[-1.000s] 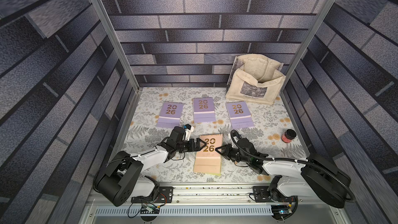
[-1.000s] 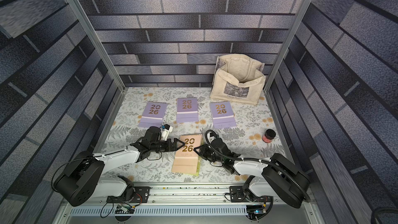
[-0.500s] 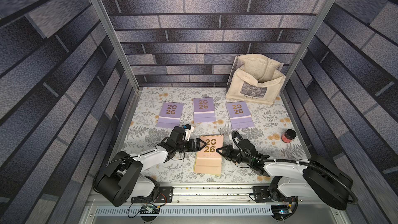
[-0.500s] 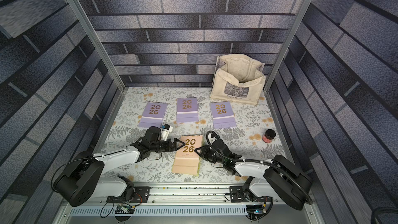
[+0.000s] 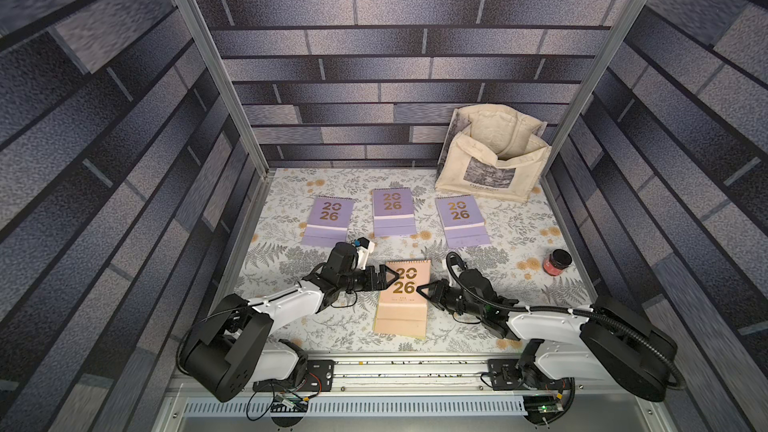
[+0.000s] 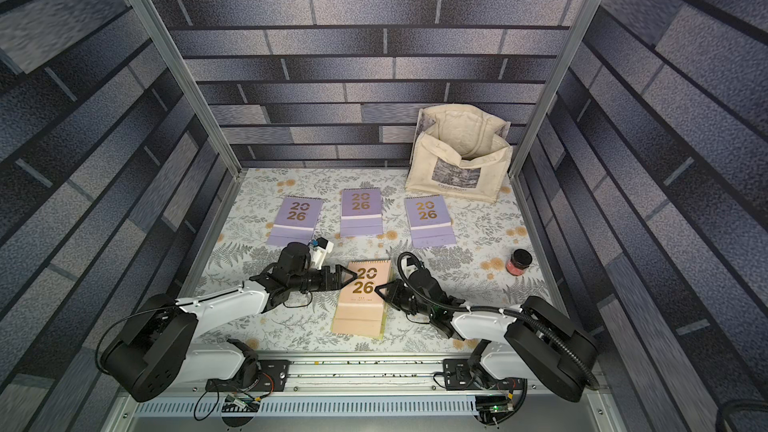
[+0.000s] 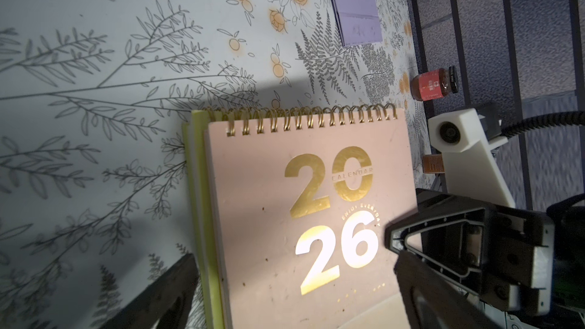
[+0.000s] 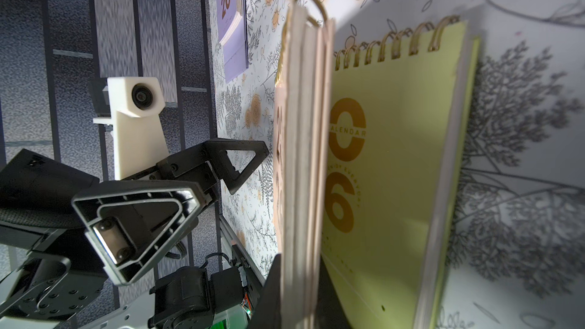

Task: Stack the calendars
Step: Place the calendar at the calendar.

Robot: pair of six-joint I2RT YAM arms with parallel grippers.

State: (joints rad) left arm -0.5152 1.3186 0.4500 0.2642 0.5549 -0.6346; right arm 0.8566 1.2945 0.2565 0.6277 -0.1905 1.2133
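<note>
A peach calendar [image 6: 362, 305] lies on a yellow-green calendar [image 6: 384, 321]. The left gripper [image 6: 352, 278] is at its left edge and the right gripper [image 6: 380, 289] at its right edge.

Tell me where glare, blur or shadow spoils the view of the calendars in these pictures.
Left wrist view: glare whites out the 26 on the peach calendar, while the 20 reads gold. Right wrist view: the peach calendar's edge sits close to the lens and is blurred; the yellow-green calendar behind it is sharper, partly shaded. In both top views the lavender calendars are evenly lit and readable.
</note>
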